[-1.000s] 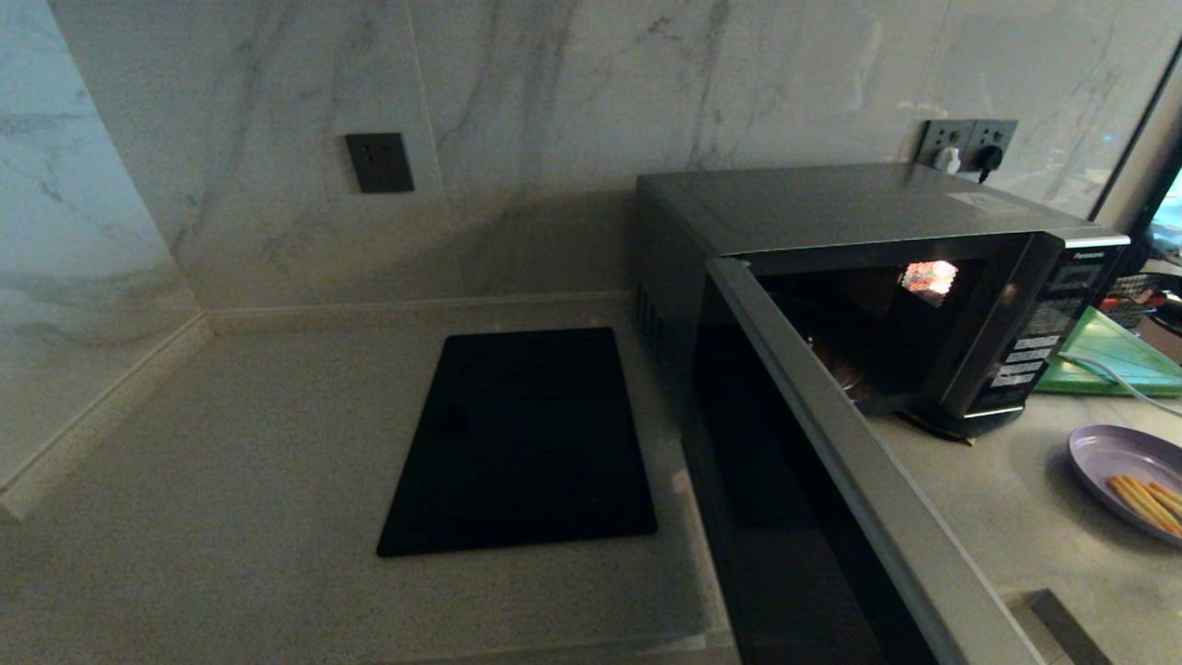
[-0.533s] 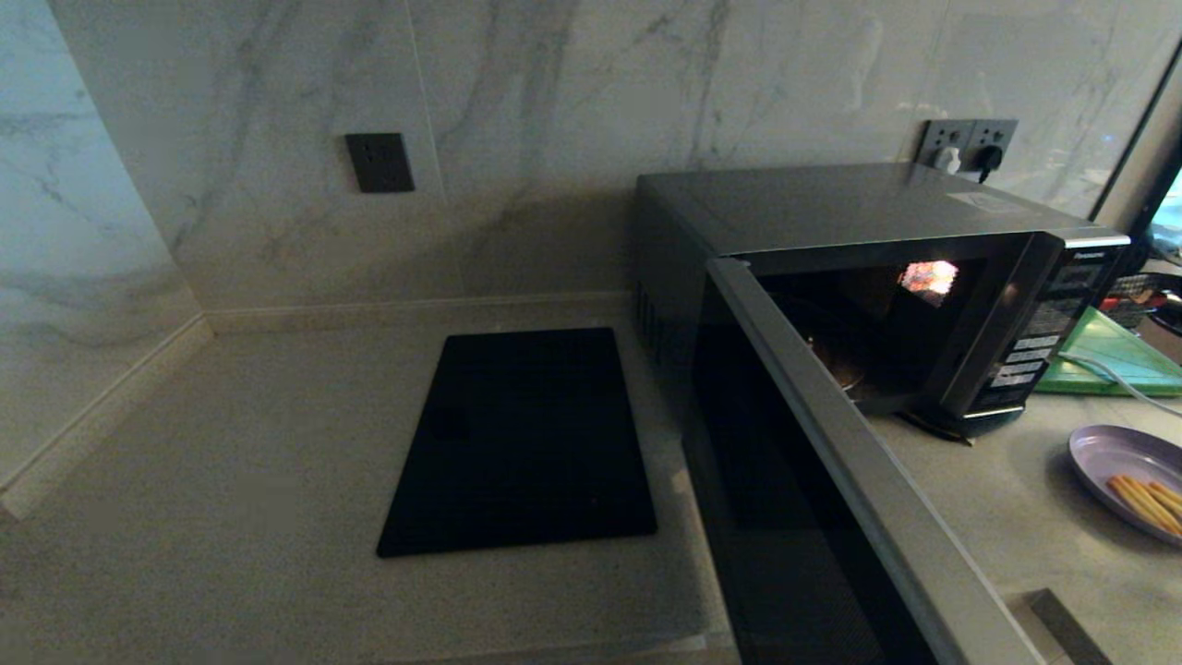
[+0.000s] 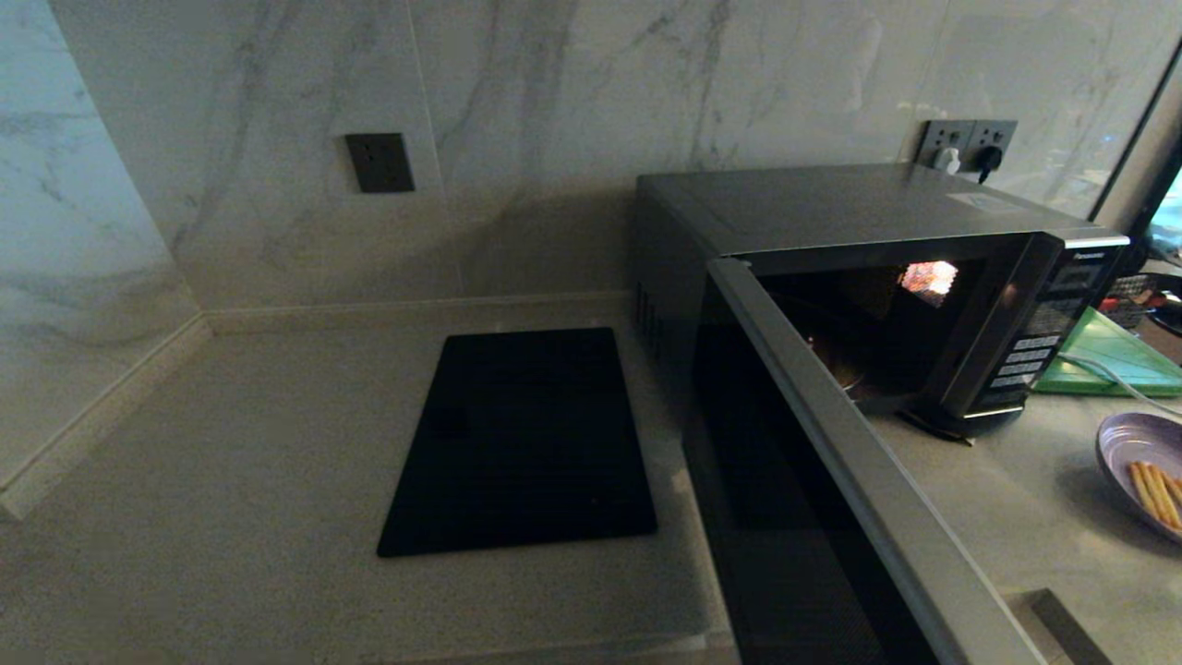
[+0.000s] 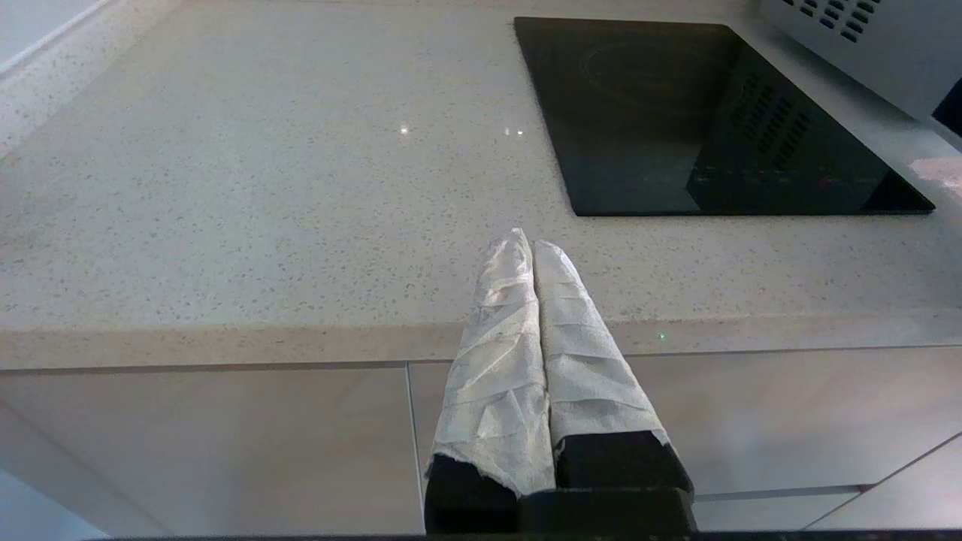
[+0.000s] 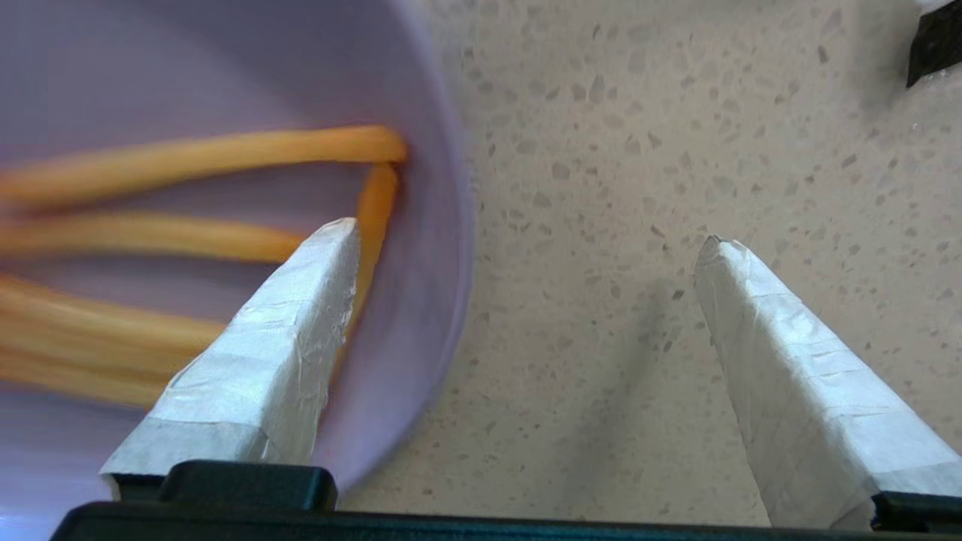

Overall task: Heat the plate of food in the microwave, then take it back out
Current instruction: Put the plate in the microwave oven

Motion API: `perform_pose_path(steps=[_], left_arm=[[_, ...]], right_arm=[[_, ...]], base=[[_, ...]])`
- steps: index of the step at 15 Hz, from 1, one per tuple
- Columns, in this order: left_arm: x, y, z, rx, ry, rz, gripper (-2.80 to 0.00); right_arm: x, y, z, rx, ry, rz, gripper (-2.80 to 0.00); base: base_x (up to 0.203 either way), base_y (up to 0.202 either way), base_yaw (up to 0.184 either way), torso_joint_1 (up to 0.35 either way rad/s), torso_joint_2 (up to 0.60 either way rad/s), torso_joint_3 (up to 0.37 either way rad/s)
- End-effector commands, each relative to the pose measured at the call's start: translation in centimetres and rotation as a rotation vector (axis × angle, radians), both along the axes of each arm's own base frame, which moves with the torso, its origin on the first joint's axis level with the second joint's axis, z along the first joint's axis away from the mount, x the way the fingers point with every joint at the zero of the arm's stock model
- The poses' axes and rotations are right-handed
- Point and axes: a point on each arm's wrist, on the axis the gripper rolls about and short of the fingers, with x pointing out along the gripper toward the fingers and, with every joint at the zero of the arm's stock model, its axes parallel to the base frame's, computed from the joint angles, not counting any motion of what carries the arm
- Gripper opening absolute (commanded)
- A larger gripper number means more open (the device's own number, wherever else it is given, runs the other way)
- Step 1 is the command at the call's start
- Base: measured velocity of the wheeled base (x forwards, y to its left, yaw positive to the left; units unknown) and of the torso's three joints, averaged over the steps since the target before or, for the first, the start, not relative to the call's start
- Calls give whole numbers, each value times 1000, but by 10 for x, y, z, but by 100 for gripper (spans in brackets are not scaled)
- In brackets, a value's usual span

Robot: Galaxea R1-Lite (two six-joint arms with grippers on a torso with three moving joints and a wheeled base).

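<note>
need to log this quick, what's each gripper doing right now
Left gripper: shut, holding nothing.
Right gripper: open, straddling the plate of food rim.

Plate of food: small, round, shallow, lavender-purple. Holds several thin orange-yellow sticks lying roughly side by side. Sits on the speckled counter to the right of the microwave, well apart from it, partly cut off by the head view's right edge. In the right wrist view the plate fills one side, its rim curving across the counter, the sticks blurred.

Microwave: large, boxy, dark grey-silver, Panasonic badge on the button panel at its right. Door black glass with a silver edge, swung wide open toward the viewer. Cavity dark, with a small lit patch at the back.
</note>
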Motion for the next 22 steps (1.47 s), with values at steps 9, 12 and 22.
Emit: perform_pose_path(steps=[9, 12, 22], left_arm=[[0, 0, 0, -1, 1, 1, -280], [0, 0, 0, -1, 0, 1, -280], [0, 0, 0, -1, -1, 1, -280]], right_arm=[[0, 0, 6, -11, -8, 4, 0], [0, 0, 7, -15, -7, 18, -280], [3, -2, 9, -6, -40, 42, -280]], base=[[0, 0, 0, 0, 0, 0], [0, 0, 0, 0, 0, 0], [0, 0, 0, 0, 0, 0]])
